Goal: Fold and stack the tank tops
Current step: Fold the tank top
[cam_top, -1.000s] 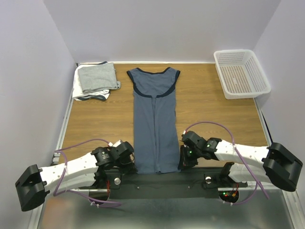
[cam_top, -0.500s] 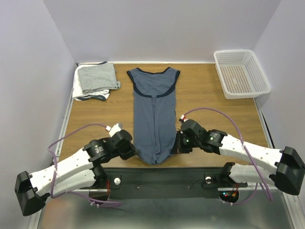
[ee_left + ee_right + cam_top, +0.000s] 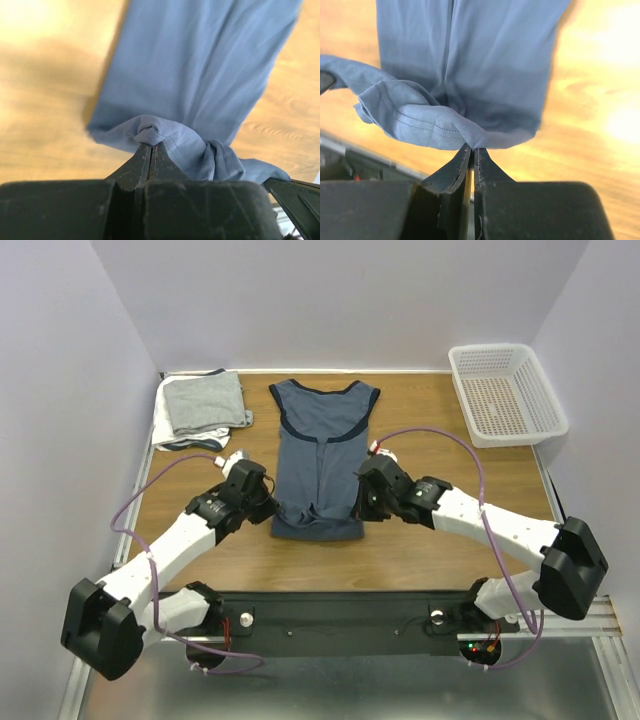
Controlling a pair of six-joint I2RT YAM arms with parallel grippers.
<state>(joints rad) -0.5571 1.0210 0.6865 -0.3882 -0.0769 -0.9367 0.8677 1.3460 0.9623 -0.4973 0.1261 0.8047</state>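
Left of the basket (image 3: 505,395), on the table (image 3: 430,560), lies the slate-blue tank top (image 3: 322,455) — hem raised and bunched — with left tool (image 3: 268,508) and right tool (image 3: 362,502) each clamped on a hem corner (jaws pinching cloth).

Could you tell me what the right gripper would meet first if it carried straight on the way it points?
Shut on the hem, the right gripper would first press into the slate-blue tank top itself; depth unclear.
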